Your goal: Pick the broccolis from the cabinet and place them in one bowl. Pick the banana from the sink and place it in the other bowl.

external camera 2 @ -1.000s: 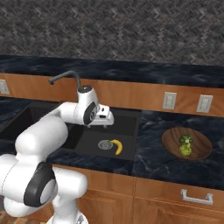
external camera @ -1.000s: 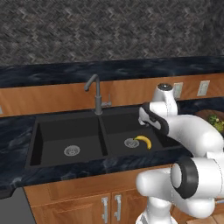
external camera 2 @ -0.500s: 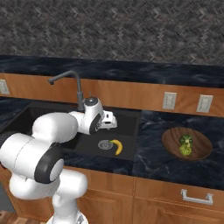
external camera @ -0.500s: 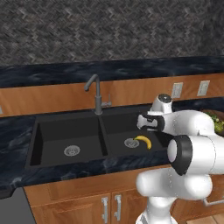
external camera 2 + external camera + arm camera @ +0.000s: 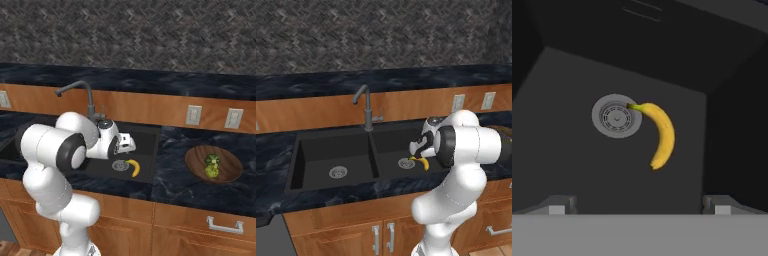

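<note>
Yellow against the black basin floor, the banana (image 5: 660,134) lies ahead of the jaws and a little to their right, its dark stem end resting on the rim of the round silver drain (image 5: 616,116). The jaws (image 5: 640,205) stand released, spread wide and empty, held above the sink (image 5: 331,150) with the fruit apart from both tips, a stance that suits a descent over its curved body. The approach looks about centred but wants a small shift right. Two broccolis (image 5: 212,165) already sit in the wooden bowl (image 5: 197,159) on the tabletop (image 5: 175,180), well off to the side, so the banana step remains.
</note>
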Controlling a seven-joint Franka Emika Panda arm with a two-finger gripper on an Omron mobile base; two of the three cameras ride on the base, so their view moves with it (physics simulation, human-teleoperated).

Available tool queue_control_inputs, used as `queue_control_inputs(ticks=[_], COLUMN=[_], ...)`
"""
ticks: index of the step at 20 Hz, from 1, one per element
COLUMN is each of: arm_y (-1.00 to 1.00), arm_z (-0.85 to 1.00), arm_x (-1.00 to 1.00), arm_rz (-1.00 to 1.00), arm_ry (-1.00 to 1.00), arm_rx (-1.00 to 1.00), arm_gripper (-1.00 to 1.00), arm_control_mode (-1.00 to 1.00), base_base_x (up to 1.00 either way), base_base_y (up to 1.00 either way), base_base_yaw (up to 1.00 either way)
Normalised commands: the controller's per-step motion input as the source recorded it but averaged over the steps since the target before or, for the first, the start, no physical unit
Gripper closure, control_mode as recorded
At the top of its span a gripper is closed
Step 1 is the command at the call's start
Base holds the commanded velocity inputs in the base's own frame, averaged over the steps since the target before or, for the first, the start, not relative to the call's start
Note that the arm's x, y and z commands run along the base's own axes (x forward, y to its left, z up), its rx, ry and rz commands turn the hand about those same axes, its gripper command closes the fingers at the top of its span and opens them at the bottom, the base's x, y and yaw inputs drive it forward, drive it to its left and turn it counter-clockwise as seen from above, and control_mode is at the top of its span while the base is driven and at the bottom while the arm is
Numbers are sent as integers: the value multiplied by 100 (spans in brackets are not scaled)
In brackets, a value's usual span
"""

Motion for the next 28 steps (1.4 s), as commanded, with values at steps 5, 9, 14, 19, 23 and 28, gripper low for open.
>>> queue_control_inputs(ticks=[5,9,14,19,23,28], arm_y=[-22,-21,-27,-28,-22,-6], arm_z=[-27,-20,-25,-20,-12,-18], arm_x=[36,28,28,28,22,18], arm_rz=[2,9,6,1,0,0], arm_ry=[2,-4,-2,1,3,7], arm_rx=[-2,6,2,0,-1,0], arm_gripper=[-100,-100,-100,-100,-100,-100], arm_control_mode=[-100,-100,-100,-100,-100,-100], base_base_x=[0,0,0,0,0,0], base_base_y=[0,0,0,0,0,0], base_base_yaw=[0,0,0,0,0,0])
